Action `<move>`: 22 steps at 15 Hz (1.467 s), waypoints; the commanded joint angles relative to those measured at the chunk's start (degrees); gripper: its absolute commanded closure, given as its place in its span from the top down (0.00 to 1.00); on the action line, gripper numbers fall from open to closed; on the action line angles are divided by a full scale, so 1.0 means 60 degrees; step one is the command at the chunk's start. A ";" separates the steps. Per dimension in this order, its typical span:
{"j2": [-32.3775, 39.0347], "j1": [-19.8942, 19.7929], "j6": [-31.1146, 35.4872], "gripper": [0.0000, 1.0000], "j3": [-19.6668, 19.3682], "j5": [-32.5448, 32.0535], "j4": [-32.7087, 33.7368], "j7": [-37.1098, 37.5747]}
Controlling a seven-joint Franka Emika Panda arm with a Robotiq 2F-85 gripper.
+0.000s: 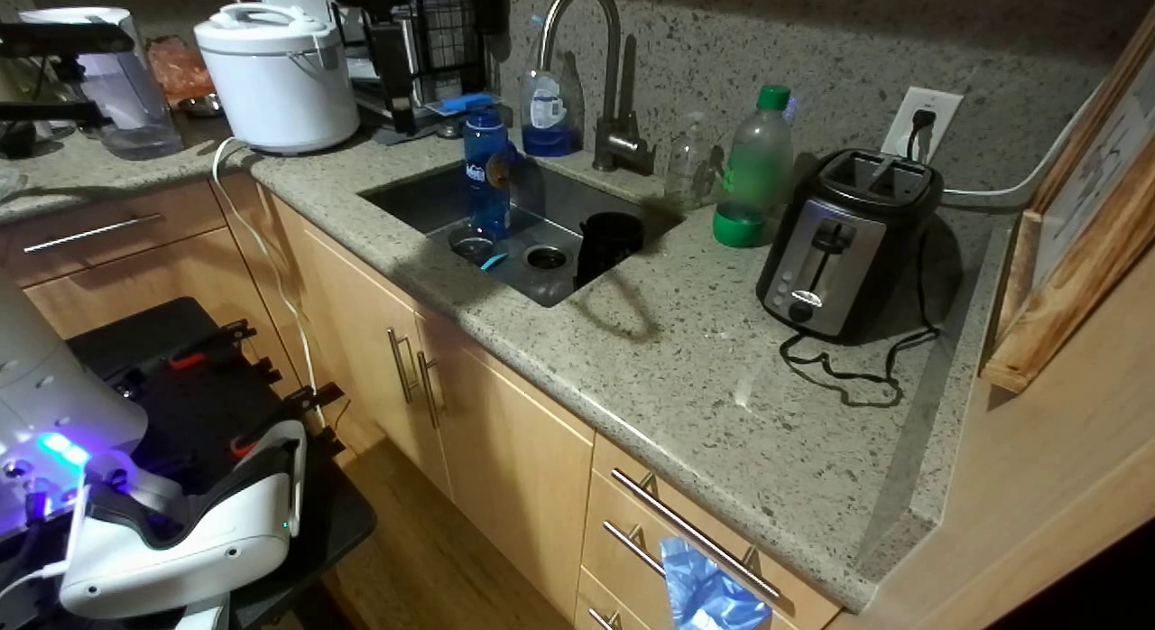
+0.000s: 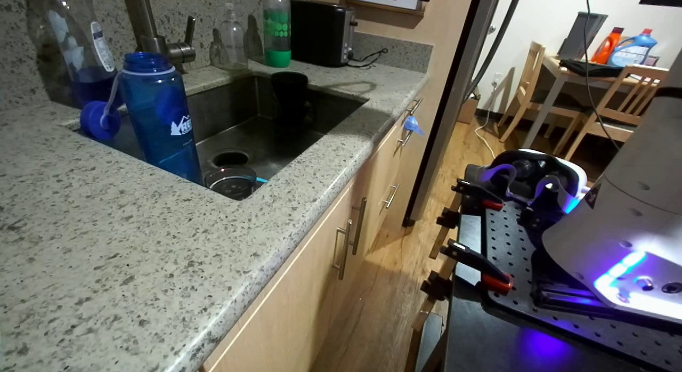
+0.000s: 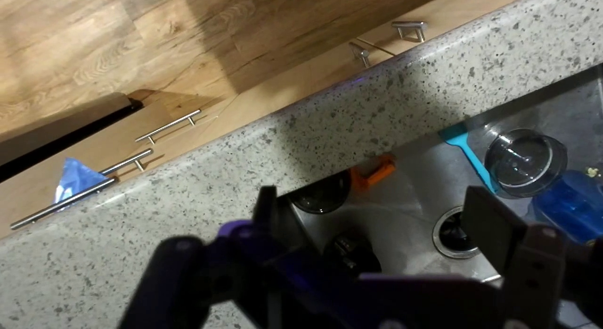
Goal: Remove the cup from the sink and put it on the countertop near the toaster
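The cup (image 1: 612, 244) is small, dark and rounded. It stands in the sink (image 1: 558, 195) at the toaster end, also in an exterior view (image 2: 290, 95). In the wrist view the cup (image 3: 352, 252) is a dark shape on the basin floor, its lower part hidden by the gripper body. The silver-and-black toaster (image 1: 823, 260) stands on the speckled countertop (image 1: 704, 368) beyond the sink. My gripper (image 3: 371, 192) is open, its fingers wide apart with nothing between the tips. It is above the sink's edge and apart from the cup. I cannot clearly make it out in the exterior views.
The sink also holds a blue bottle (image 2: 160, 116), a clear bowl (image 3: 525, 157), a turquoise utensil (image 3: 472, 157) and an orange item (image 3: 374, 172). A faucet (image 1: 615, 79), clear bottle (image 1: 688, 165) and green bottle (image 1: 753, 174) stand behind. The toaster's cord (image 1: 889, 391) lies on the counter.
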 commanded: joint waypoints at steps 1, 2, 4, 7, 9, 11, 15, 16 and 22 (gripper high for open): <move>0.0001 0.0069 -0.0028 1.00 -0.0064 -0.0028 0.0025 0.0020; -0.0079 0.0040 0.0128 1.00 -0.0026 -0.0139 -0.0102 0.0076; 0.0138 0.0028 0.0396 1.00 0.0045 -0.0225 0.0075 0.0296; 0.0766 0.0047 0.0496 1.00 0.0156 -0.0089 0.0859 0.0818; 0.1301 0.0023 0.0251 1.00 0.0267 -0.0185 0.1429 0.1387; 0.1828 0.0030 0.0070 1.00 0.0331 -0.0274 0.1909 0.1914; 0.3121 0.0184 -0.0662 1.00 0.0300 -0.0217 0.3020 0.2890; 0.3475 0.0231 -0.0918 1.00 0.0264 -0.0167 0.3338 0.3140; 0.4048 0.0553 -0.0887 1.00 0.0031 -0.0140 0.3698 0.3426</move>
